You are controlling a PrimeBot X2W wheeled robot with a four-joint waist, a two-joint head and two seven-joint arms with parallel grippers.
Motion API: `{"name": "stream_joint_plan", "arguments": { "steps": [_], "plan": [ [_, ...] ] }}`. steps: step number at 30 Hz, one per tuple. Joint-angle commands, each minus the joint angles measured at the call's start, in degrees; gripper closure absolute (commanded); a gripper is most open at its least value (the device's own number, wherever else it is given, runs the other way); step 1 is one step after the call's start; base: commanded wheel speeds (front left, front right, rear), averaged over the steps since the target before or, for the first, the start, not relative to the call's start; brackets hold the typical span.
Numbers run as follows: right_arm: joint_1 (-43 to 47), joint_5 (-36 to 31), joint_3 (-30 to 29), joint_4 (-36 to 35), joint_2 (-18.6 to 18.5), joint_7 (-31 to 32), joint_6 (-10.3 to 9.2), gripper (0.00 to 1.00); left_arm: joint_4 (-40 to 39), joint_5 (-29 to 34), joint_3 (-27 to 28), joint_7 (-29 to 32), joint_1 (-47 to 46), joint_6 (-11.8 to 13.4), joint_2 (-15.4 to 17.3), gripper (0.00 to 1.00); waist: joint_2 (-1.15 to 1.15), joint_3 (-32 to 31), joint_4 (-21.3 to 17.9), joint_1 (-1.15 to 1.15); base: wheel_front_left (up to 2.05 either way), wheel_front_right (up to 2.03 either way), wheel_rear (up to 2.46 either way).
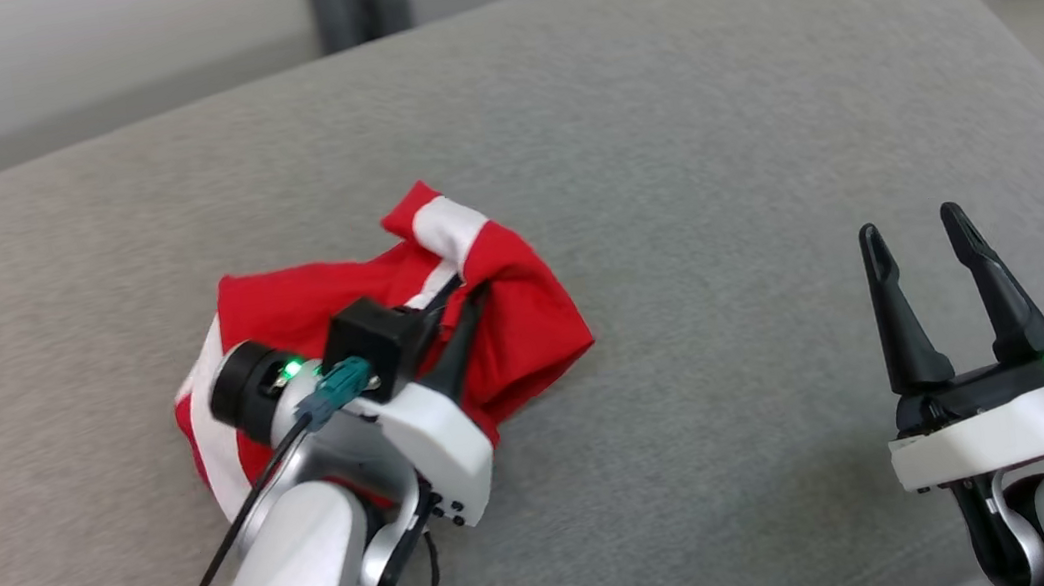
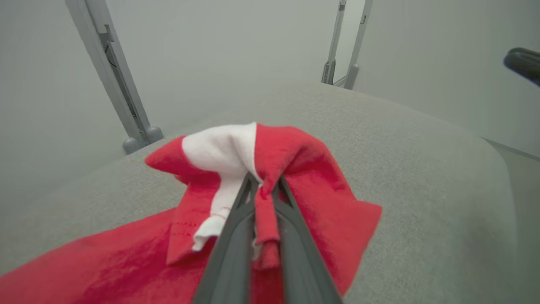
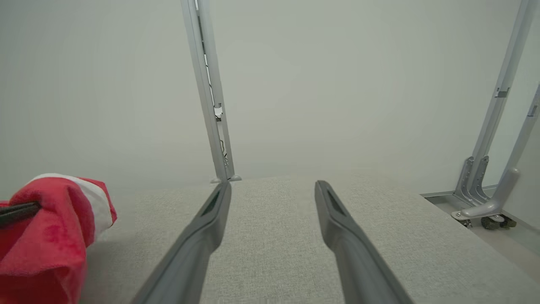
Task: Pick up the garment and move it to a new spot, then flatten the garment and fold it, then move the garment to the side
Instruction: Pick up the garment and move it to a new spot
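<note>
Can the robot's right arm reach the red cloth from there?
Probably yes. The right gripper is open, and only bare grey cushion lies between it and the red cloth, which the left gripper pinches.

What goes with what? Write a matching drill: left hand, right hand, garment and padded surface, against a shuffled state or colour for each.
Column one:
1. left hand
2. right hand
3. garment
4. padded surface

Column two:
a. plain grey
b. open, holding nothing
c. red with white bands, crumpled
d. shut on a fold of cloth

Pairs: 1-d, 2-b, 3-c, 4-a
</note>
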Motion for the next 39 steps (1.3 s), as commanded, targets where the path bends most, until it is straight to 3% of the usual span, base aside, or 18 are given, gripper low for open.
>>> {"name": "stream_joint_plan", "arguments": {
  "steps": [1,5,6,7,8,12,17,30,34,39],
  "plan": [
    [-0.68,0.99,-0.24,-0.05,-0.12,-0.01,0.01,0.0,2.0,0.11,-1.27,-0.17,-2.34,-0.44,-0.11,1.0,0.0,5.36,-6.55,0.0,0.0,0.0,0.0],
    [-0.72,2.46,-0.35,-0.13,-0.1,-0.01,0.01,0.0,6.87,-0.7,-3.22,-0.71,-4.7,-0.81,-0.59,0.98,0.0,6.79,-8.66,0.0,0.0,0.0,0.0],
    [-0.74,2.67,-0.45,-0.15,-0.12,-0.01,0.01,0.0,7.99,-0.77,-3.68,-0.93,-4.92,-0.79,-0.69,0.63,0.0,6.92,-8.86,0.0,0.0,0.0,0.0],
    [-0.74,2.85,-0.56,-0.16,-0.14,-0.01,0.01,0.0,8.87,-0.71,-3.95,-1.45,-5.29,-0.82,-0.82,0.09,0.0,6.99,-8.91,0.0,0.0,0.0,0.0],
    [-0.73,3.0,-0.68,-0.22,-0.14,-0.01,0.01,0.0,9.49,-0.97,-4.2,-2.08,-5.64,-0.86,-0.92,0.0,0.0,7.02,-8.9,0.0,0.0,0.0,0.0],
    [-0.6,2.51,-1.11,-0.18,-0.12,-0.01,0.01,0.0,10.58,-1.33,-5.39,-5.71,-5.61,-0.89,-1.09,0.0,0.0,6.17,-7.35,0.0,0.0,0.0,0.0],
    [-0.68,0.59,-1.48,-0.05,-0.17,-0.01,0.01,0.0,9.61,-1.83,-4.21,-11.95,-3.73,1.51,-1.29,0.0,0.0,3.77,-3.23,0.0,0.0,0.0,0.0],
    [0.98,-4.68,-1.68,2.43,-0.21,-0.01,0.01,0.0,8.41,-6.79,7.2,-21.62,2.79,9.47,1.34,0.0,0.0,-2.93,10.25,0.0,0.0,0.0,0.0],
    [1.53,-5.42,-1.51,3.36,-0.2,-0.01,0.01,0.0,7.45,-7.97,10.7,-22.4,5.84,10.32,3.06,0.0,0.0,-4.59,12.71,0.0,0.0,0.0,0.0],
    [2.27,-5.76,-1.45,4.29,-0.2,-0.01,0.01,0.0,5.47,-8.52,13.41,-22.74,10.06,9.05,5.01,0.0,0.0,-6.43,14.14,0.0,0.0,0.0,0.0]
  ]
}}
